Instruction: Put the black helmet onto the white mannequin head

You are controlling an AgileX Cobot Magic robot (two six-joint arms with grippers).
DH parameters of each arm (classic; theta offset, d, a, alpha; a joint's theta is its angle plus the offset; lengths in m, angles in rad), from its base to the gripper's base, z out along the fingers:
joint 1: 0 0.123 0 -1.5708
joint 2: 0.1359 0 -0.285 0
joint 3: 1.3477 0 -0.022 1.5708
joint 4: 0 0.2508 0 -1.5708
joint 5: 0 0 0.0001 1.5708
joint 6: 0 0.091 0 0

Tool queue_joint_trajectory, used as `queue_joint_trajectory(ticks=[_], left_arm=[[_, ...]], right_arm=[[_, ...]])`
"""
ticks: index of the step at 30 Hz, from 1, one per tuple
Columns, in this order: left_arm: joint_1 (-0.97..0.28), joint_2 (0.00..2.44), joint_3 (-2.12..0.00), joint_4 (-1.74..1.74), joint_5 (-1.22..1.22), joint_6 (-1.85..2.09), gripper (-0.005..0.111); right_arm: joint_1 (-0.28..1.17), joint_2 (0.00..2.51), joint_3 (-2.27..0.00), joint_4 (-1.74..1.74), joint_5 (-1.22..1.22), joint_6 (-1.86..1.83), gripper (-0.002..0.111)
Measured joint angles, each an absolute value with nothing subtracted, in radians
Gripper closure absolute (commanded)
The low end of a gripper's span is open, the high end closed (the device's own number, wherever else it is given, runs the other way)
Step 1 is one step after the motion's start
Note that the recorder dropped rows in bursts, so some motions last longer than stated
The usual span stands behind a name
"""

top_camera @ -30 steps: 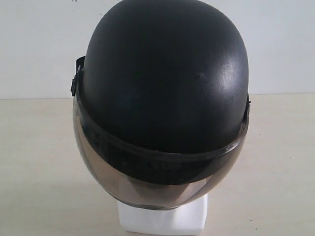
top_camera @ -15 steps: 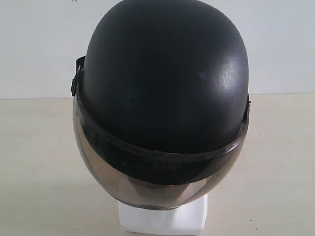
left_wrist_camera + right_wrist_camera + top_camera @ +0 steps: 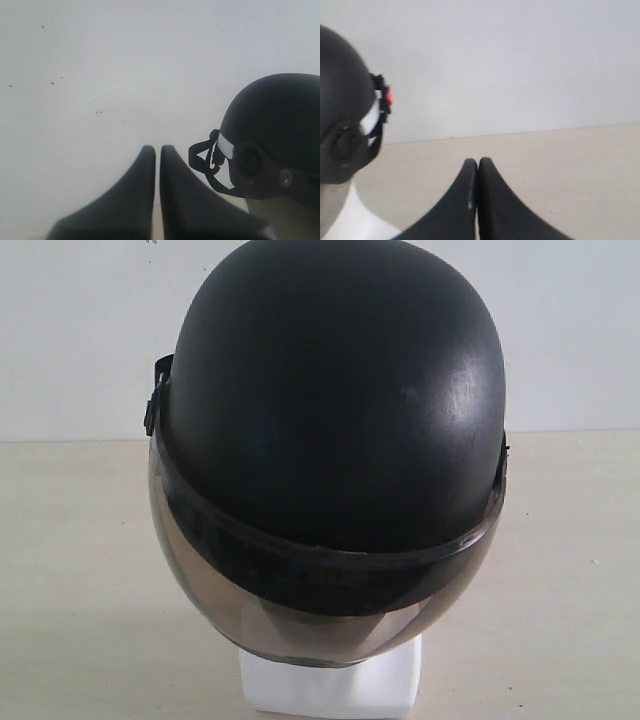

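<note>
Helmet [image 3: 335,410] seated on head [image 3: 330,690], visor [image 3: 300,625] down, head standing on table [image 3: 80,590]. Left gripper [image 3: 157,149], right gripper [image 3: 478,162]: jaws clenched, empty, apart from helmet.

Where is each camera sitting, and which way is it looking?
Exterior view: in front of and a bit above the black helmet on the white mannequin head, facing its visor; no robot part shows.
Left wrist view: on the left arm, looking past the shut left gripper toward the wall, the helmet's side nearby.
Right wrist view: on the right arm, looking past the shut right gripper across the table to the wall.
Shared: all three see the helmet.
</note>
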State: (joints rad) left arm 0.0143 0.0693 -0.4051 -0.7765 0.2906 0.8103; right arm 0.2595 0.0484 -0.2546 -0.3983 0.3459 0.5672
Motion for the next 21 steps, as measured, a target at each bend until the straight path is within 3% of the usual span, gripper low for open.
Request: queue_joint_trajectory(ticks=[4,10,17,21], left_arm=[[0.014,0.069,-0.405,-0.777,0.291,0.810,0.102],[0.014,0.069,-0.405,-0.777,0.291,0.810,0.102],[0.014,0.069,-0.405,-0.777,0.291,0.808,0.102],[0.014,0.069,-0.405,-0.777,0.291,0.808,0.102]], right_arm=[[0.157,0.045,-0.234,-0.378,0.350,0.572,0.109],[0.140,0.044,-0.231,-0.340,0.350,0.530,0.109],[0.140,0.015,-0.130,0.163,0.330,-0.116,0.109],[0.108,0.006,-0.028,0.185,0.330,-0.157,0.109]])
